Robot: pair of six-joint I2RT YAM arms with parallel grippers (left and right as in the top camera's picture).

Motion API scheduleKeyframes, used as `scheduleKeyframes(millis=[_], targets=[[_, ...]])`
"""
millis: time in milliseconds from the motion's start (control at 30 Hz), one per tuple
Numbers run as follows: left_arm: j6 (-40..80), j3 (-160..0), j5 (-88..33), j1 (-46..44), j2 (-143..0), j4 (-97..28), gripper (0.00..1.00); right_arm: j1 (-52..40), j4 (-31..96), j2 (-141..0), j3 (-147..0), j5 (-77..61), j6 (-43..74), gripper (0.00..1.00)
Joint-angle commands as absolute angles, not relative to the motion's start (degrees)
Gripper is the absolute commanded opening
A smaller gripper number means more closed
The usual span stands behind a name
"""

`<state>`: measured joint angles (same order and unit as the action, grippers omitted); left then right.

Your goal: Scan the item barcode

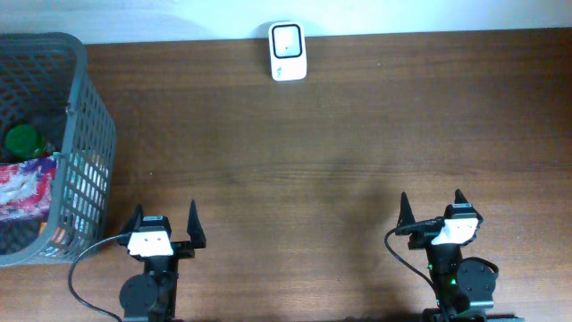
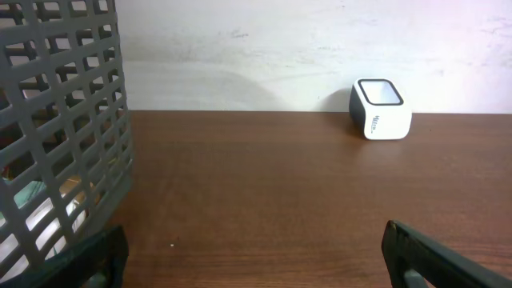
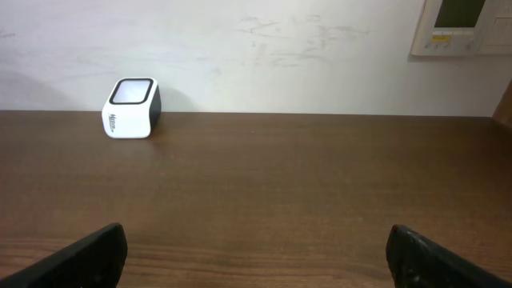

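Note:
A white barcode scanner [image 1: 287, 51] with a black-rimmed window stands at the table's far edge; it also shows in the left wrist view as the scanner [image 2: 380, 109] and in the right wrist view as the scanner [image 3: 130, 107]. Items lie in a grey mesh basket [image 1: 85, 116] at the left: a green-lidded thing [image 1: 22, 139] and a colourful packet [image 1: 25, 186]. My left gripper [image 1: 165, 221] stands open at the front left, beside the basket, holding nothing. At the front right my right gripper [image 1: 433, 208] is open and empty too.
The basket wall [image 2: 56, 136] fills the left of the left wrist view, close to my left fingers [image 2: 96, 256]. A white wall runs behind the table, with a wall panel [image 3: 464, 24] at its upper right. Brown wooden tabletop [image 1: 313, 161] lies between grippers and scanner.

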<state>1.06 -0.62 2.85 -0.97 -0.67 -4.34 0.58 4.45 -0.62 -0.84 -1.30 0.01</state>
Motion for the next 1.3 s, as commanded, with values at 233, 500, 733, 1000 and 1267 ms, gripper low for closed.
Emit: scheduleKeyframes(millis=[233,500,733,1000,1267], targets=[[0.4,-0.5,2.8,-0.7,-0.3,-4.6,0.99,0.0,4.5,-0.4,-0.3,-0.4,0.4,0.99],[0.4,-0.5,2.8,-0.7,-0.3,-4.6,0.99,0.0,4.5,-0.4,-0.3,-0.4,0.4,0.99],[0.4,-0.5,2.8,-0.7,-0.3,-4.6,0.99,0.0,4.6,-0.4,-0.3,-0.4,0.4,0.99],[0.4,-0.5,2.8,-0.7,-0.3,-4.6,0.99,0.0,4.5,-0.4,-0.3,-0.4,0.4,0.99],[0.4,-0.5,-6.4,-0.7,-0.3,-2.6,0.99,0.0,4.5,-0.4,-0.3,-0.4,0.4,0.99]])
